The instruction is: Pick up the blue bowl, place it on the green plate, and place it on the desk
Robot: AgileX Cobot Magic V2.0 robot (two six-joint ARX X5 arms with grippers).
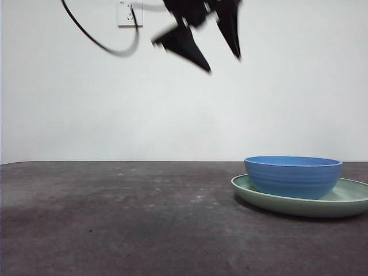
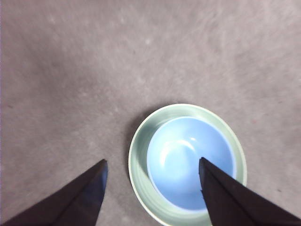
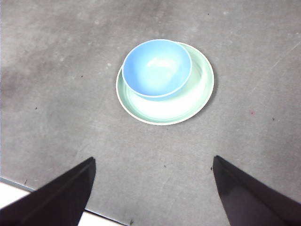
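in the front view, lowest and nearest, we see the desk [image 1: 115, 224] — dark, mottled, filling the bottom of the frame. at the lower right of that frame sits the green plate [image 1: 345, 202], and the blue bowl [image 1: 292, 176] stands in it, upright, set toward the plate's left side rather than centred. the right wrist view agrees: the bowl rests inside the plate against one side of its rim, leaving a wide crescent of bare green.

we judge the first part of the task done — the bowl is on the plate. what is left, as we read the task sentence, is lifting the bowl out again and setting it on the desk; nothing in the pictures shows that started.

farther back and high in the front view, at the top centre, hangs a dark blurred gripper, well above the dishes and touching nothing. we take it for the left gripper [image 2: 153, 162], since the left wrist view looks straight down on the bowl: its jaws stand wide apart and hold nothing. the right gripper [image 3: 153, 160] is also spread wide and empty, with the plate and bowl well beyond its tips.
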